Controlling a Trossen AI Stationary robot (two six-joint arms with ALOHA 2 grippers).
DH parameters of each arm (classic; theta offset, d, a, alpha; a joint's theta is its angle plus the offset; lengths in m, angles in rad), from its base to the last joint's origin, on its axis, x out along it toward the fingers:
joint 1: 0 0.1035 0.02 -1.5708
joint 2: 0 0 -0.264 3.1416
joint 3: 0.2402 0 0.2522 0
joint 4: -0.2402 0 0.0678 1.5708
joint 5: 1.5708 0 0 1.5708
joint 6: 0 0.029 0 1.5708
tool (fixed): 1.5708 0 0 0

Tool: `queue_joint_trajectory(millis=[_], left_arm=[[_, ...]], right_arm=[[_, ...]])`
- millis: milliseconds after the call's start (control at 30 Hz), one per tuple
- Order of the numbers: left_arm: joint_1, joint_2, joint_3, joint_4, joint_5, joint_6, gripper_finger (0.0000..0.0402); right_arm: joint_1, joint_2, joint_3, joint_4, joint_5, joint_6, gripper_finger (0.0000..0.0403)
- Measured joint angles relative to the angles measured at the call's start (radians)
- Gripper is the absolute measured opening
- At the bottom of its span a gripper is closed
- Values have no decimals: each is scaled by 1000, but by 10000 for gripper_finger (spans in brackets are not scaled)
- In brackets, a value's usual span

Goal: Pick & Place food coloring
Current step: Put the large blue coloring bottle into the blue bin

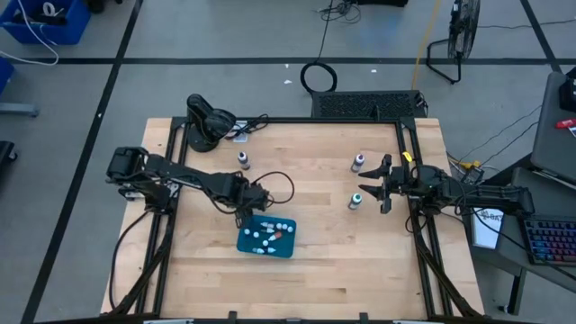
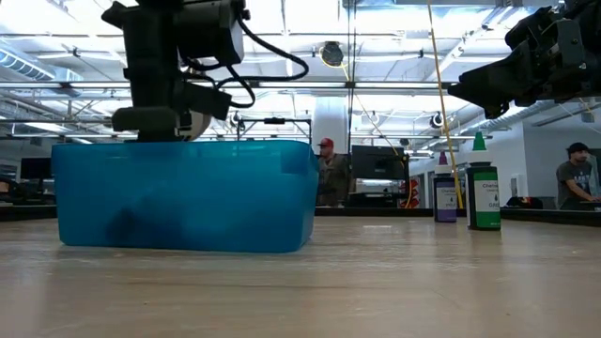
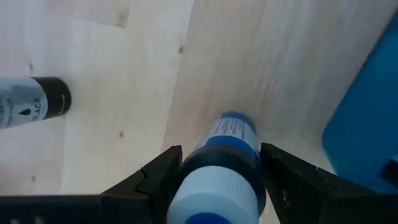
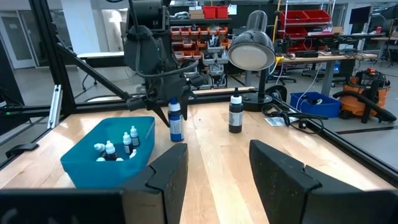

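By the teal tray (image 1: 290, 249), L pincer (image 3: 214, 186) is part open around 1 blue bottle (image 4: 176, 119); R pincer (image 4: 217, 165) open, empty.

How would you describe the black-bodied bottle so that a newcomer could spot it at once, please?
Start at the teal tray near the middle of the wooden table. Look toward the far left corner, where a desk lamp sits; the black bottle stands upright alone between them. Unlike the purple bottle and green bottle near the right gripper, its body is black.
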Motion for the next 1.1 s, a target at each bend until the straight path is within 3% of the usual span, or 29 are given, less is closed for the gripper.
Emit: queue_joint_trajectory(millis=[133, 267, 500, 667, 900, 1100], left_arm=[[0, 1, 0, 0, 0, 12, 200], [0, 1, 0, 0, 3, 43, 133], [13, -8, 54, -71, -11, 53, 133], [-19, -8, 217, -213, -61, 33, 133], [-141, -9, 440, -253, -46, 9, 133], [-235, -9, 427, -257, -44, -92, 133]], right_arm=[[0, 0, 0, 0, 0, 0, 160], [0, 0, 0, 0, 0, 0, 160], [0, 0, 0, 0, 0, 0, 160], [0, 0, 0, 0, 0, 0, 160], [0, 0, 0, 0, 0, 0, 160], [0, 0, 0, 0, 0, 0, 160]])
